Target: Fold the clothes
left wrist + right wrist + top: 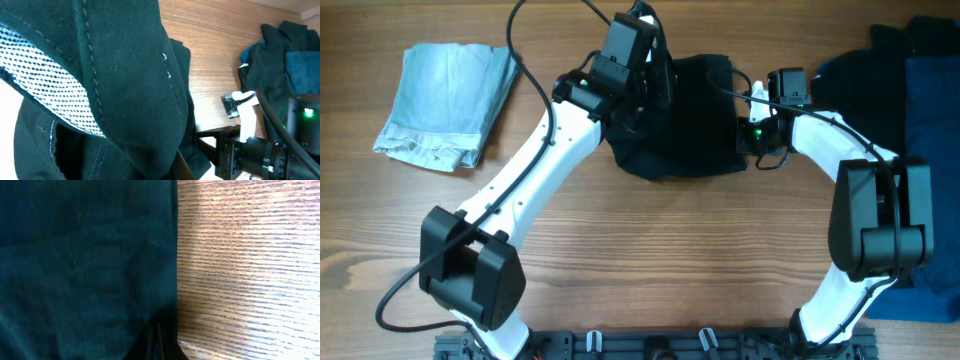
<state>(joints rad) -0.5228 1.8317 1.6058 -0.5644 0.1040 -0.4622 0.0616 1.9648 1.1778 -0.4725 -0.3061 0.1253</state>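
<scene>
Black garment (695,125) lies crumpled mid-bench (660,250), between the two arms. We note the left pincer (658,85) pressed together on the garment's left part, where a raised fold shows white mesh lining (45,85). Right pincer (154,342) is pressed together, pinching the garment's right edge. Pale blue garment (445,100) lies far left; a dark and royal blue heap (925,110) sits far right.

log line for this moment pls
step: folding black garment | left gripper: shut on it | right gripper: shut on its edge | pale blue garment: folded, aside
</scene>
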